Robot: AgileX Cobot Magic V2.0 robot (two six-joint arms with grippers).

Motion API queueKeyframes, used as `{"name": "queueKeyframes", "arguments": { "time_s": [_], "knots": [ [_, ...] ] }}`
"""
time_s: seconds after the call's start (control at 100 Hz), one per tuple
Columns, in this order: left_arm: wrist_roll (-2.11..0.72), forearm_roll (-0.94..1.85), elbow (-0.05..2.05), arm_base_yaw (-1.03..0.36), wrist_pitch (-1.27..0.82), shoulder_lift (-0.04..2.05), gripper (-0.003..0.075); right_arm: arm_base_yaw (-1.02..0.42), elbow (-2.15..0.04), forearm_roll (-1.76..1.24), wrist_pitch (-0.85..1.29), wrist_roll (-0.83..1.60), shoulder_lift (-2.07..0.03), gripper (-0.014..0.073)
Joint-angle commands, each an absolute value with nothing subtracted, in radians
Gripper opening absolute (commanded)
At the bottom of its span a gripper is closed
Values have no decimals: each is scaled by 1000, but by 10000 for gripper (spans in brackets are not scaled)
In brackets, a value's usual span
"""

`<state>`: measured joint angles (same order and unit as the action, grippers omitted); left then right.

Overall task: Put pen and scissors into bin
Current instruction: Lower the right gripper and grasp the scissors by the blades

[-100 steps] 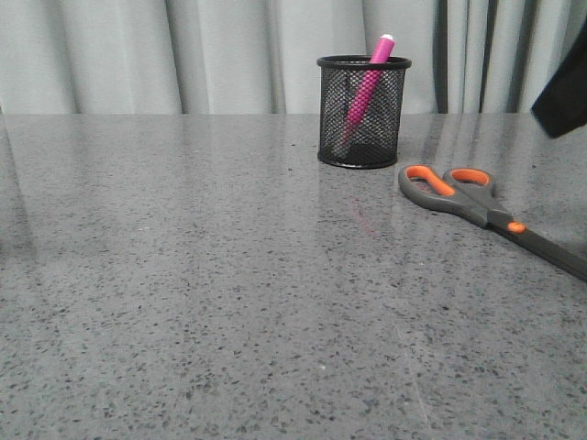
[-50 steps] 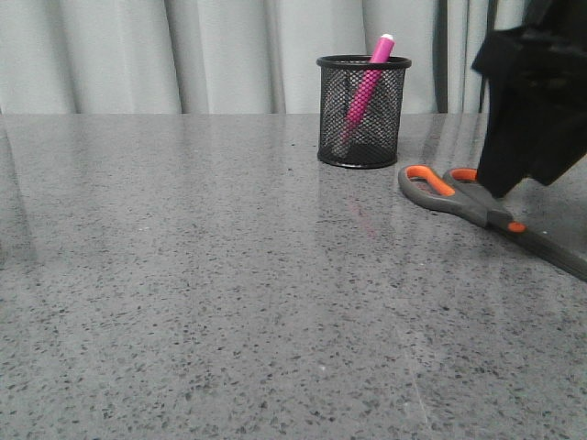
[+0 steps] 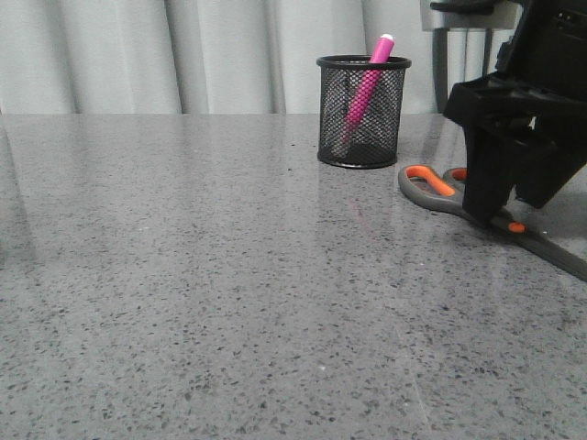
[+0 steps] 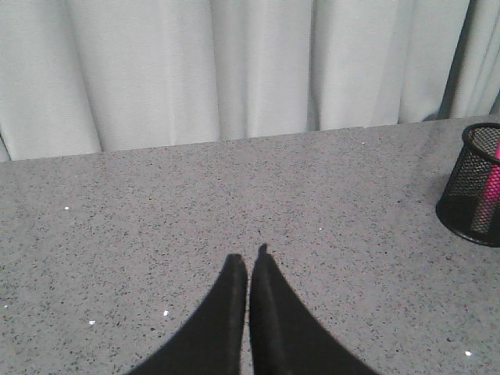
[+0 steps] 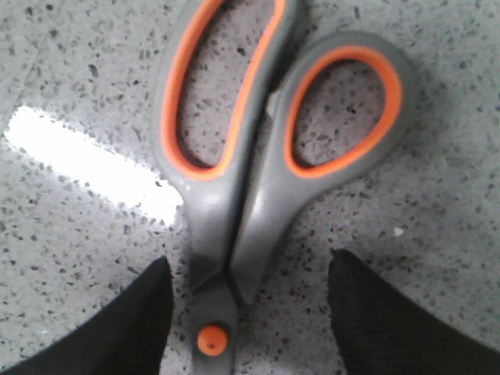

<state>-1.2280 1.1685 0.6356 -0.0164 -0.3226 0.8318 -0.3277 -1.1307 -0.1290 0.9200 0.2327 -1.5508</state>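
Where a second ago only a dark corner of the right arm showed at the front view's edge, the right hand has now come down over the scissors, hiding the handle nearest it. Those scissors lie flat on the table, just beside the bin, which has not moved and holds the pink pen leaning against its rim. The right wrist view shows the hand's fingers spread apart on either side of the scissors near the orange pivot, touching nothing. Only the left wrist view shows the left hand, its fingers pressed together and empty above bare table.
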Motion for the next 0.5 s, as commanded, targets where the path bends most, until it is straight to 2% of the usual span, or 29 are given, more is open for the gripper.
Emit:
{"name": "queueKeyframes", "arguments": {
  "time_s": [0.0, 0.49],
  "knots": [
    [-1219, 1201, 666, -14, -299, 822, -19, -337, -1162, -116, 901, 231, -1529, 402],
    [-1219, 1201, 666, -14, -299, 822, -19, -409, -1162, 0, 853, 161, -1553, 389]
  ]
}}
